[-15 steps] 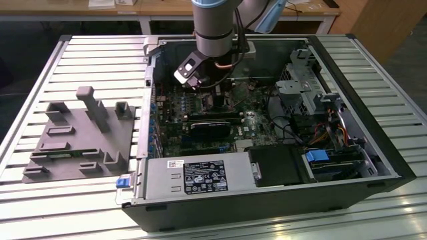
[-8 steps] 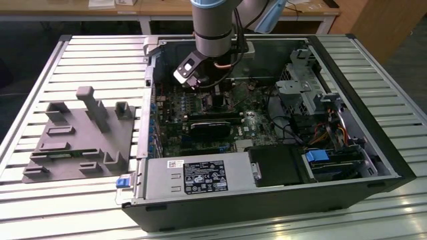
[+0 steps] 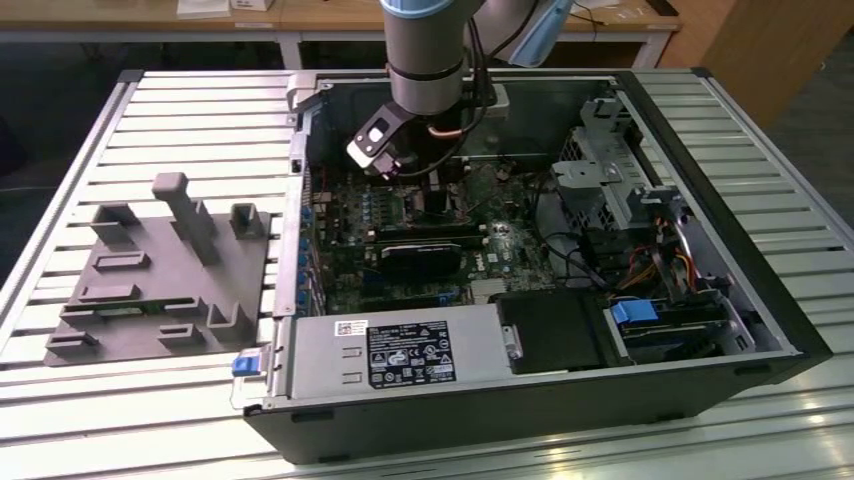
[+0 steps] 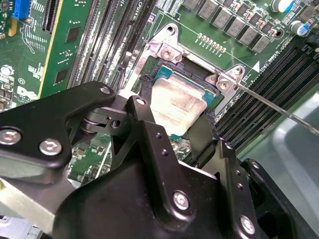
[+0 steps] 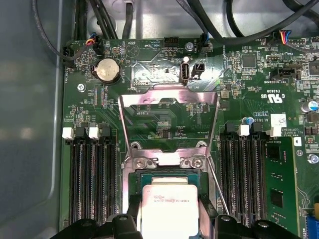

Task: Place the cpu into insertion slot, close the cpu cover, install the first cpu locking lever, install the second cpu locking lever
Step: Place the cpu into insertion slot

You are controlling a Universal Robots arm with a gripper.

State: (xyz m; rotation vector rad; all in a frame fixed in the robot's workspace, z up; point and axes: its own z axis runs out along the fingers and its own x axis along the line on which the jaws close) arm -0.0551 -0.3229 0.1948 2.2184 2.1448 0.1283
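Observation:
In both wrist views the cpu (image 5: 169, 206) (image 4: 175, 104), a silver-grey square chip, sits between my black fingers (image 5: 130, 219) (image 4: 202, 137). My gripper (image 5: 169, 221) (image 4: 174, 127) is open around it. The chip rests in the insertion slot (image 5: 164, 178) (image 4: 172, 74), whose teal edge and metal frame show around it; I cannot tell whether it is seated. The cpu cover (image 5: 169, 97) stands flipped open beyond the slot. Thin wire levers (image 5: 124, 132) (image 4: 279, 107) stick out on either side, unlatched. In the exterior view the gripper (image 3: 424, 190) reaches down into the open computer case.
Long black memory slots (image 5: 92, 184) (image 5: 244, 169) flank the socket. A coin battery (image 5: 106, 69) and cables (image 5: 94, 22) lie past the cover. In the exterior view, a black heatsink block (image 3: 420, 262), power supply (image 3: 387, 355) and drive cage (image 3: 607, 170) fill the case; a grey fixture (image 3: 160, 270) lies at its left.

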